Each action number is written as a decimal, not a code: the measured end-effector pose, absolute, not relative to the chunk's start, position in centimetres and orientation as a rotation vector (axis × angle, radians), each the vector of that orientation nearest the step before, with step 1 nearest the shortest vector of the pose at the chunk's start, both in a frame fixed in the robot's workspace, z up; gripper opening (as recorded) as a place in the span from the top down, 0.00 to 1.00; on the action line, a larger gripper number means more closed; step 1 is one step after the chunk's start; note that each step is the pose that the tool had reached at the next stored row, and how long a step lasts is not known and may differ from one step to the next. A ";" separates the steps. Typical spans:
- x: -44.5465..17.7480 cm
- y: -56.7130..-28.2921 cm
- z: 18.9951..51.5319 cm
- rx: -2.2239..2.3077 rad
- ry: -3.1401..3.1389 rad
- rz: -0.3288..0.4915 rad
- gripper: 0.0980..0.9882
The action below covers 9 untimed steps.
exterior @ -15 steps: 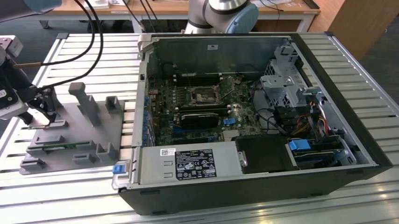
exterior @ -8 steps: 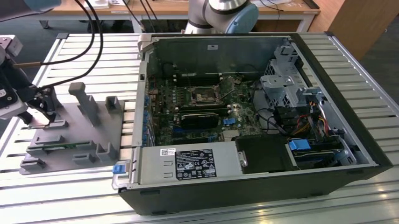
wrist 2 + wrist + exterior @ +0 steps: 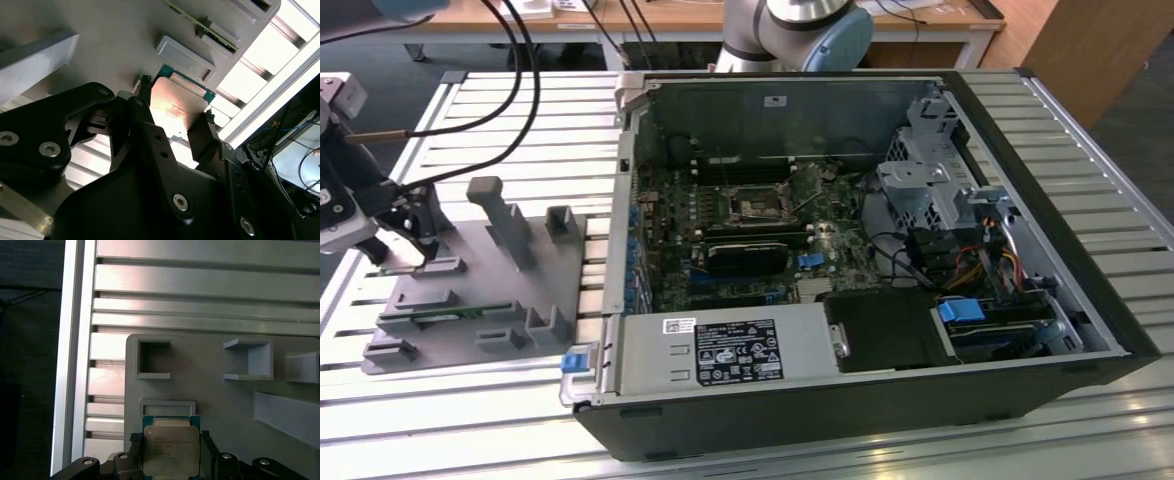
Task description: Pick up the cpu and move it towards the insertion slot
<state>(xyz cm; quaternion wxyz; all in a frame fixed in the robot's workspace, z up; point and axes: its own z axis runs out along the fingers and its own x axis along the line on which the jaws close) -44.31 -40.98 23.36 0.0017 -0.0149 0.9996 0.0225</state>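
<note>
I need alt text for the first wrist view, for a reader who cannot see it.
The gripper clasps the cpu by two opposite edges, its silvery top facing the camera, at a grey tray with empty pockets. The tray lies on a slatted table.

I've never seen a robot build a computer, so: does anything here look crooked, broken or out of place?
Nothing stands out. The cpu sits square in the gripper, at the grey tray, not tilted. In the exterior view the insertion slot in the open computer case shows no visible damage.
</note>
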 end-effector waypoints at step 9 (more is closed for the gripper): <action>-44.3 -40.9 23.8 -0.047 3.137 0.071 0.50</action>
